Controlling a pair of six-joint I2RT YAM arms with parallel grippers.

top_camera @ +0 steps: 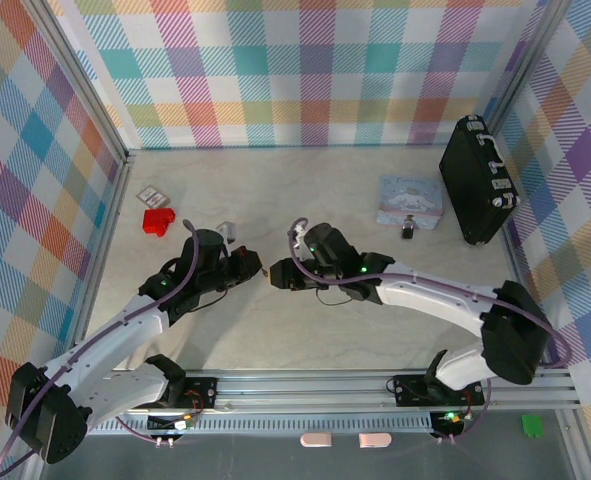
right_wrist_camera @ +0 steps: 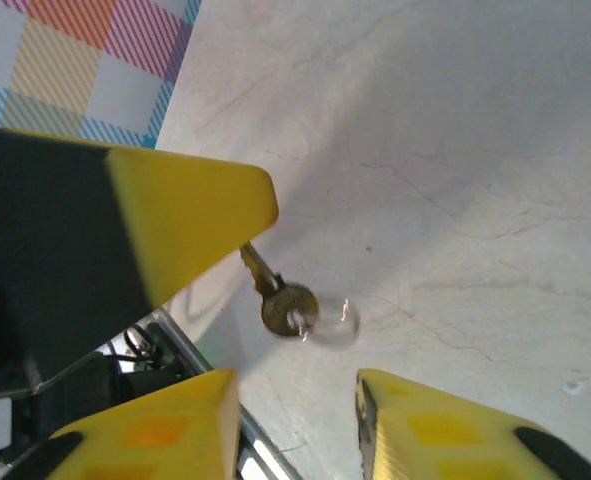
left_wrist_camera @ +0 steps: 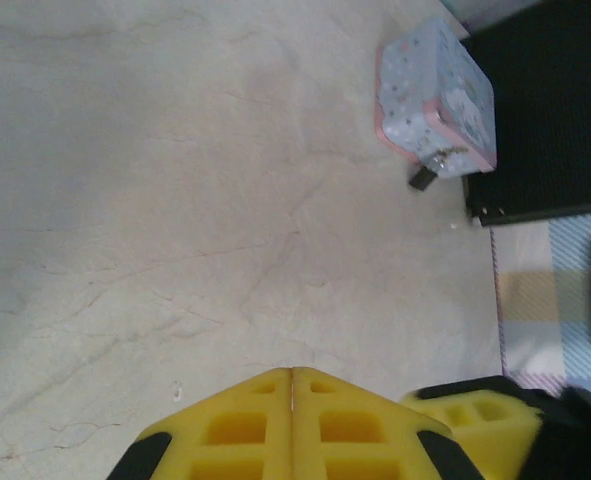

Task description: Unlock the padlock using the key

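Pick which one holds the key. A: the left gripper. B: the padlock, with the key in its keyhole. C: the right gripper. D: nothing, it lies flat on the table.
A: the key sticks out from the tip of the shut left gripper, while the right gripper stands open, clear of it.

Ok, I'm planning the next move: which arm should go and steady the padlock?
Right. The right gripper is open and empty, and the padlock lies by the tin on the right; the left gripper is shut on the key.
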